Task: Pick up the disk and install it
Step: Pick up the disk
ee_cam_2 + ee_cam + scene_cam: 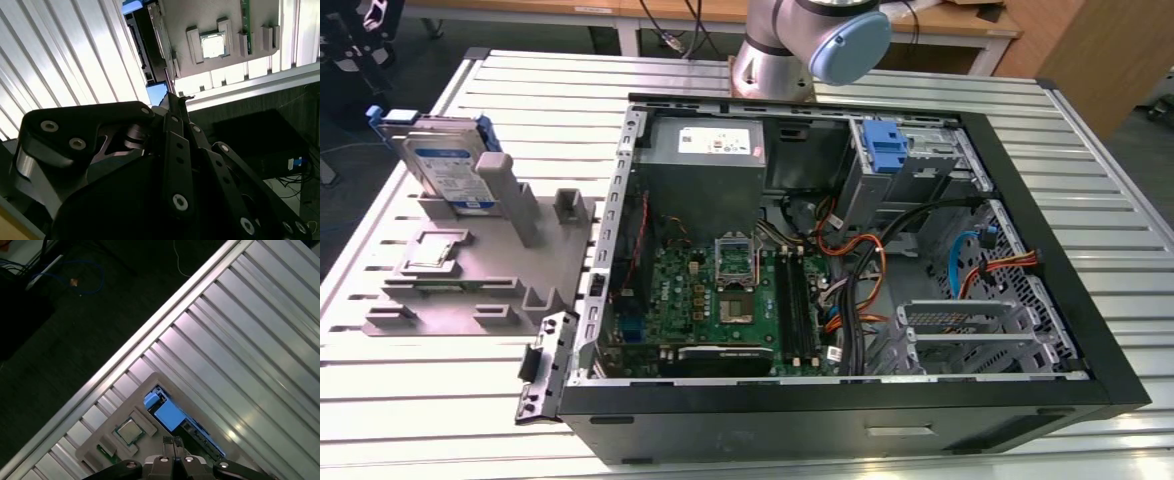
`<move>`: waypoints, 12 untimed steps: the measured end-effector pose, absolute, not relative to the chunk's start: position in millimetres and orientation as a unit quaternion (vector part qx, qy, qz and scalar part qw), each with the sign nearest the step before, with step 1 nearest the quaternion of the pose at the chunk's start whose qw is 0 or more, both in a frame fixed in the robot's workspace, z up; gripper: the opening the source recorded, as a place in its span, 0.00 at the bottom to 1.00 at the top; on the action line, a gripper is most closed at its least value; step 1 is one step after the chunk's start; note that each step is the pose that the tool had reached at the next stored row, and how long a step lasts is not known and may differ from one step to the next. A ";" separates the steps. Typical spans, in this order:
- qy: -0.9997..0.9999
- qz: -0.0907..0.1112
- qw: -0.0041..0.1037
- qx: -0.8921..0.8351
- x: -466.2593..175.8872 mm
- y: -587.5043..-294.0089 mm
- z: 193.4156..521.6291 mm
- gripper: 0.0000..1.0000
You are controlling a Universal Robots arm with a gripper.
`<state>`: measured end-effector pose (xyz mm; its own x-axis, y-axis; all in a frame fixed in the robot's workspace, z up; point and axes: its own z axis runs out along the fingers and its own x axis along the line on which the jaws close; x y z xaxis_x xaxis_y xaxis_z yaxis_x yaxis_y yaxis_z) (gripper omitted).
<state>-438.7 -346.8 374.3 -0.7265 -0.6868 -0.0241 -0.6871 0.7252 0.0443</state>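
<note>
Black claw [173, 442], pinched shut and empty, hangs over the blue-framed silver disk [447, 165], which stands upright in a grey plastic holder [487, 290] in the exterior view's upper left; a square silver chip [434, 250] lies beside it.

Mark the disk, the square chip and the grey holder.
disk [444, 168]: exterior view, its white-and-blue label.
square chip [213, 45]: second wrist view, its silver top.
grey holder [491, 272]: exterior view, its flat base.

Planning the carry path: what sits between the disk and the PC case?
Exterior view: a tall grey post and a shorter grey post stand between the disk and the case.
</note>
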 end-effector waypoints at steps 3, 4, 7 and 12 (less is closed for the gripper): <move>0.926 0.025 0.003 -0.377 -438.7 -346.8 374.3 0.10; 0.925 0.025 0.003 -0.380 -438.7 -346.8 374.3 0.10; 0.922 0.025 0.003 -0.387 -438.7 -346.8 374.3 0.10; 0.916 0.025 0.002 -0.400 -438.7 -346.8 374.3 0.10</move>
<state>-438.7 -346.8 374.3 -0.6806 -0.7323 -0.0242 -0.7325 0.6793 0.0444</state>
